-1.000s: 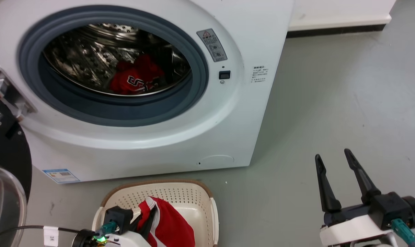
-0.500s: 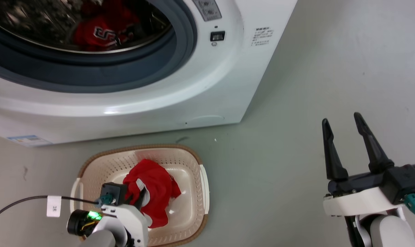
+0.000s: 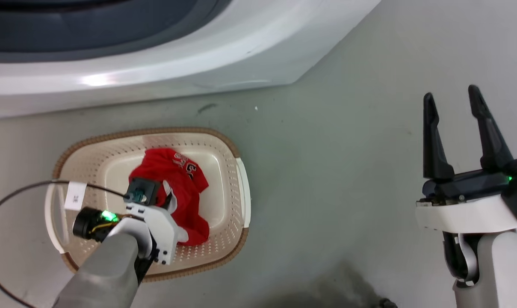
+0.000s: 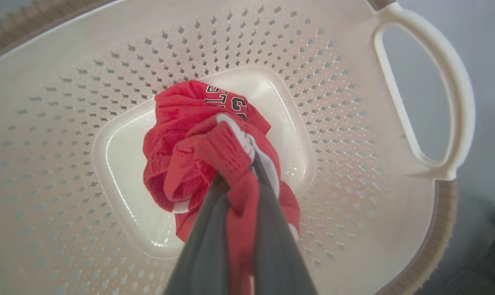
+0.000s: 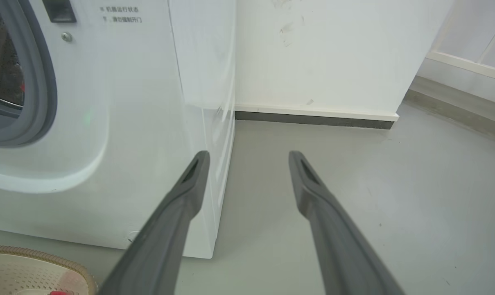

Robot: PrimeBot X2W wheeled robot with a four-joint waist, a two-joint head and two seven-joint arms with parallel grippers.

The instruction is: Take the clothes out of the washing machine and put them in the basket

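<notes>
A red jersey with white trim hangs bunched into the cream basket on the floor. My left gripper reaches down into the basket. In the left wrist view the left gripper is shut on a fold of the jersey, whose lower part rests on the basket's floor. The white washing machine stands just beyond the basket, its grey door ring at the top edge and the drum out of sight. My right gripper is open and empty over bare floor, beside the machine's corner.
A black cable with a white tag loops over the basket's left side. The basket's side handle is near the left gripper. A white wall with a dark baseboard runs behind the machine. Grey floor spreads to the right.
The head camera has tilted down, so the machine's opening has slid out of the top. My left gripper has lowered the jersey deeper into the basket. The right gripper stays open.
</notes>
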